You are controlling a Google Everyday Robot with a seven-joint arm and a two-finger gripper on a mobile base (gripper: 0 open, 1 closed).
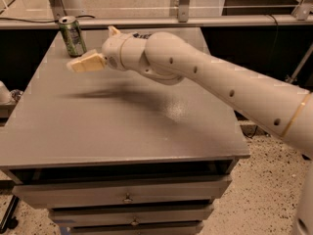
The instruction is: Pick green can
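Note:
The green can (72, 35) stands upright at the far left corner of the grey table (122, 126); it has a silver top and pale label markings. My gripper (98, 48) hovers above the table just right of the can and slightly nearer than it, not touching it. One beige finger (85, 63) points left toward the can's base, and the other fingertip (113, 31) shows behind the wrist. The fingers stand apart with nothing between them. My white arm reaches in from the right across the table.
The table is a drawer cabinet with drawers (127, 198) in its front. A metal rail (195, 19) and a glass partition run behind the table. A speckled floor (264, 180) lies to the right. A white object (4, 93) sits at the left edge.

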